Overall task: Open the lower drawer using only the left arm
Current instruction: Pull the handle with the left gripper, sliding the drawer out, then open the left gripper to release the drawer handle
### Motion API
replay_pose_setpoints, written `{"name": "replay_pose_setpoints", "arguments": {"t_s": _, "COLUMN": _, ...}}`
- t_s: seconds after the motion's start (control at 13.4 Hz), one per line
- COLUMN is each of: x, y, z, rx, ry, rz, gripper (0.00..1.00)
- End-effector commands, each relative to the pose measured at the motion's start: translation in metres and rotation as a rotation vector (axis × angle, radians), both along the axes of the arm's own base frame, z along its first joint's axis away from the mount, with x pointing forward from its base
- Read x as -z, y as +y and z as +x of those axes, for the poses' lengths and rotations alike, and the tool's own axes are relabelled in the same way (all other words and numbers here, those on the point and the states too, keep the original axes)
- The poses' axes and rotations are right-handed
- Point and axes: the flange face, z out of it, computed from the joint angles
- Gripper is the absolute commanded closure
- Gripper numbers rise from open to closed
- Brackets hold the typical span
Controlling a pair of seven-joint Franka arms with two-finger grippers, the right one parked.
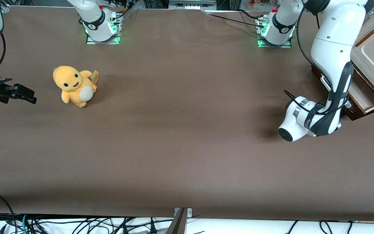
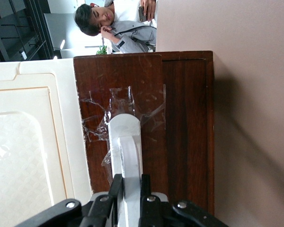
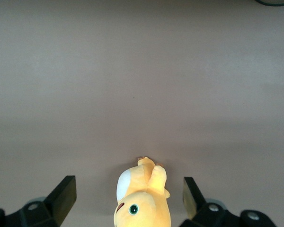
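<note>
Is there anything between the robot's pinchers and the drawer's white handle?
No. In the left wrist view the gripper is shut on the white handle of the lower drawer, nothing between.

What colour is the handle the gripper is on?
White, on the dark-brown lower drawer; the gripper is closed around the handle. Left wrist view shows it best.

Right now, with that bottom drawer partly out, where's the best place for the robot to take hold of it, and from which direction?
Probably the long white bar handle on the lower drawer. It stands proud of the dark front, so fingers fit either side. Come straight at the drawer's front, as the pincer does: its fingers straddle the bar. The left arm can then pull outward.
</note>
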Motion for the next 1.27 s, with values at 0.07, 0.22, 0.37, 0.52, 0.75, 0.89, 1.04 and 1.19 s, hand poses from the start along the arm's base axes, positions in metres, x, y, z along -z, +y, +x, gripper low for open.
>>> {"name": "replay_pose_setpoints", "arguments": {"t_s": 0.07, "x": -0.006, "y": -0.025, "z": 0.001, "rx": -0.021, "ry": 0.035, "rz": -0.024, "gripper": 0.03}}
{"name": "replay_pose_setpoints", "arguments": {"t_s": 0.22, "x": -0.017, "y": -0.030, "z": 0.010, "rx": -0.021, "ry": 0.001, "rz": -0.033, "gripper": 0.00}}
{"name": "replay_pose_setpoints", "arguments": {"t_s": 0.37, "x": -0.036, "y": -0.040, "z": 0.020, "rx": -0.075, "ry": -0.024, "rz": -0.074, "gripper": 0.00}}
{"name": "replay_pose_setpoints", "arguments": {"t_s": 0.52, "x": -0.056, "y": -0.049, "z": 0.034, "rx": -0.122, "ry": -0.066, "rz": -0.153, "gripper": 0.00}}
{"name": "replay_pose_setpoints", "arguments": {"t_s": 0.75, "x": -0.110, "y": -0.066, "z": 0.061, "rx": -0.239, "ry": -0.158, "rz": -0.407, "gripper": 0.00}}
{"name": "replay_pose_setpoints", "arguments": {"t_s": 0.89, "x": -0.142, "y": -0.063, "z": 0.070, "rx": -0.294, "ry": -0.182, "rz": -0.575, "gripper": 0.00}}
{"name": "replay_pose_setpoints", "arguments": {"t_s": 1.04, "x": -0.176, "y": -0.044, "z": 0.077, "rx": -0.329, "ry": -0.208, "rz": -0.743, "gripper": 0.00}}
{"name": "replay_pose_setpoints", "arguments": {"t_s": 1.19, "x": -0.202, "y": -0.024, "z": 0.080, "rx": -0.361, "ry": -0.248, "rz": -0.904, "gripper": 0.00}}
